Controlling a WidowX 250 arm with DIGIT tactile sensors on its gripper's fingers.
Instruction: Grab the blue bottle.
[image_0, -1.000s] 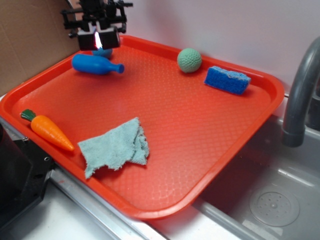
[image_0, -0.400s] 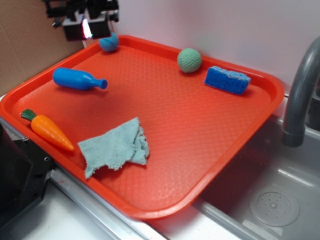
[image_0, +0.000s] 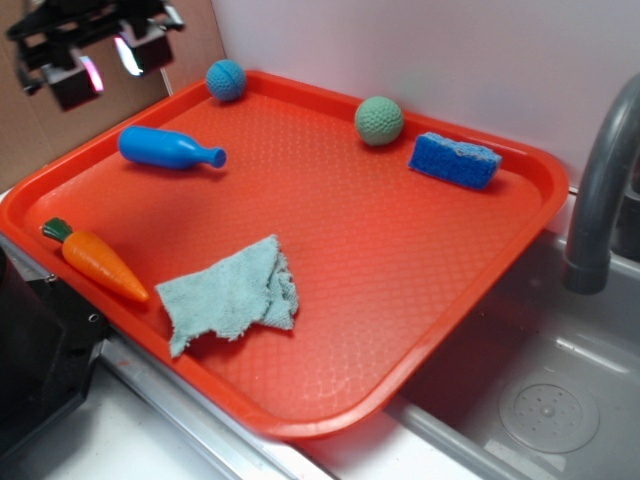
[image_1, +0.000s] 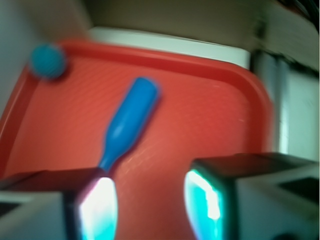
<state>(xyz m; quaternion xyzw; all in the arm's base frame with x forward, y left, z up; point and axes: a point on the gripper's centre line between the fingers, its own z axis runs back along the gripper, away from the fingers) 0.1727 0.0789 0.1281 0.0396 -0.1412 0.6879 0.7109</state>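
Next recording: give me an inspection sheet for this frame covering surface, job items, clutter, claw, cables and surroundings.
Surface: textured orange plastic tray, beside a steel sink.
Job's things: smooth bright-blue plastic bottle lying on its side at the tray's left rear, ungripped.
Clutter: blue-teal crocheted ball, green crocheted ball, rectangular blue sponge, crumpled teal cloth, orange toy carrot.
Claw: black claw raised above the tray's left edge, open and empty.
Cables: nothing seen.
Surroundings: grey faucet, cardboard panel, white wall.

Gripper (image_0: 100, 62) rose left; blue bottle (image_0: 168, 148) rolled right.
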